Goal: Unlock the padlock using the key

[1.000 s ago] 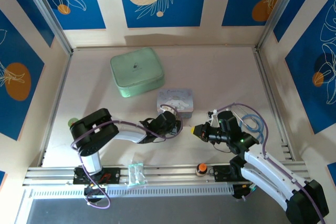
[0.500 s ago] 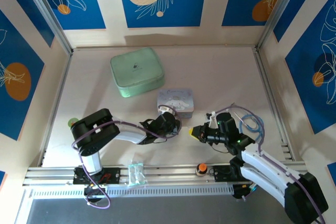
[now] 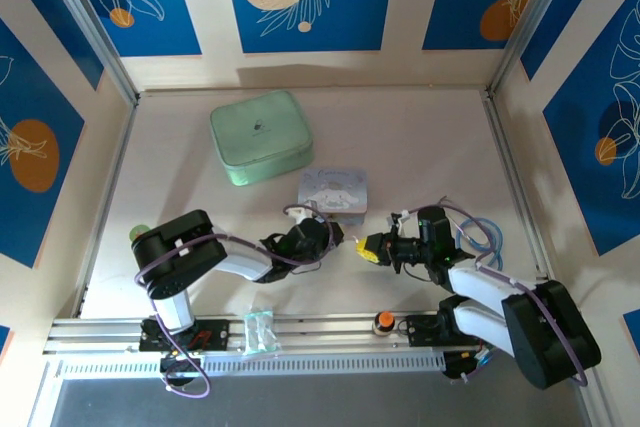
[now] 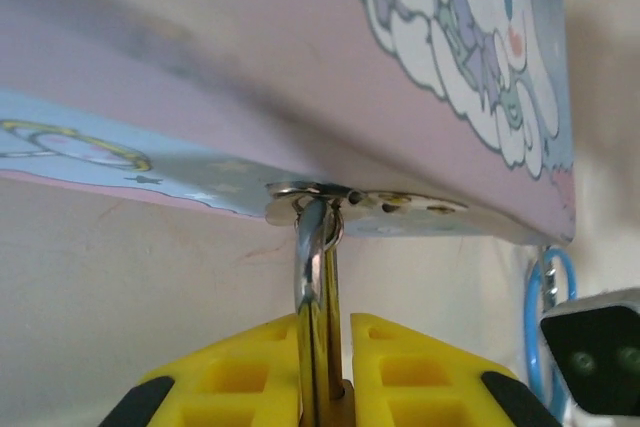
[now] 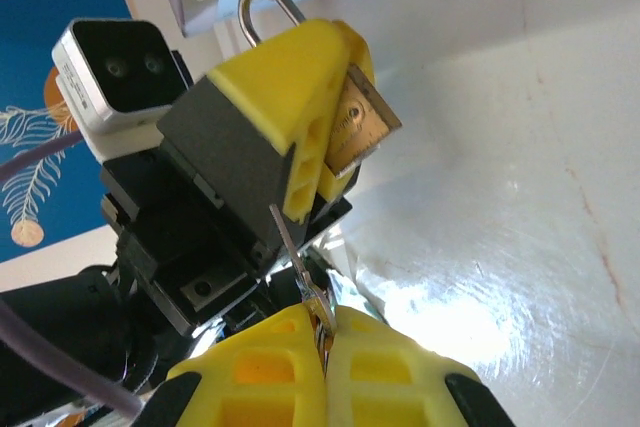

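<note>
The left gripper (image 4: 325, 367) pinches the tiny brass padlock (image 5: 360, 129), whose silver shackle hooks through the hasp of the pale blue cartoon tin (image 4: 450, 7); its engraving is unreadable. The right gripper (image 5: 325, 342) is pressed together on the thin pale-gold key (image 5: 293, 252), tip near the padlock

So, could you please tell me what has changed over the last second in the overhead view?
The right gripper, jaws closed on the key, moved left toward the left gripper, and its arm folded in closer to its base. The left gripper, jaws shut on the padlock, barely shifted. The cartoon tin and the green case stayed about where they were.
</note>
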